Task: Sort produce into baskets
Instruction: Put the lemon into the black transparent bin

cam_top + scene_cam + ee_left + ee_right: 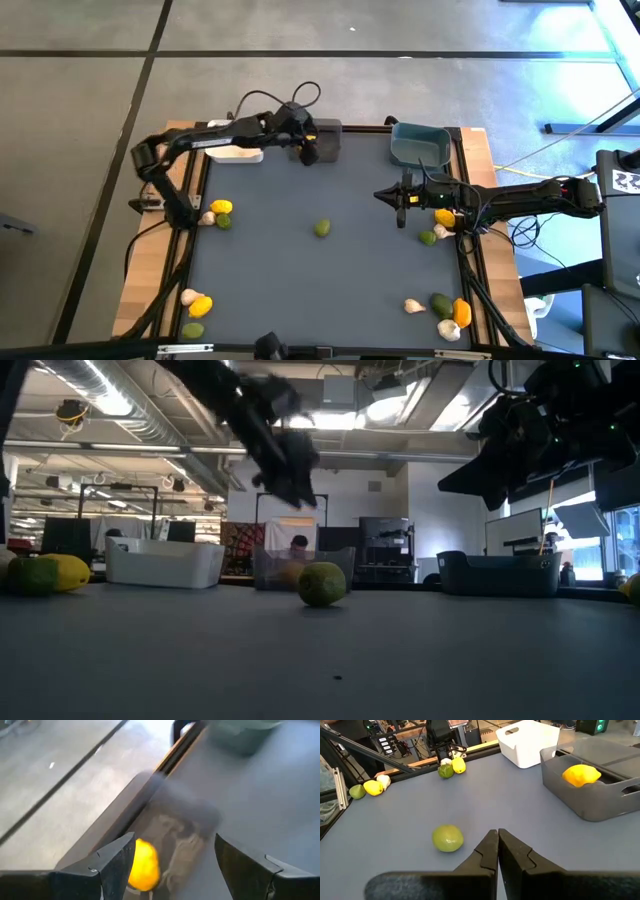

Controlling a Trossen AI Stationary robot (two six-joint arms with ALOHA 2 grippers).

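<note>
My left gripper (306,150) hangs open over the dark grey basket (325,135) at the table's far edge. In the left wrist view (175,845) its fingers stand apart above a yellow lemon (142,865). That lemon (580,774) lies on the grey basket's floor (600,795). My right gripper (400,207) is shut and empty, right of centre. A green lime (322,228) rests on the mat at mid-table, just in front of it (448,838). The white basket (238,153) stands left of the grey one, the teal basket (420,145) at the far right.
Produce lies in small groups: lemon, lime and garlic at the left edge (218,214), another group at the near left (195,308), one under my right arm (437,228), several pieces at the near right (445,312). Bare mat surrounds the centre lime.
</note>
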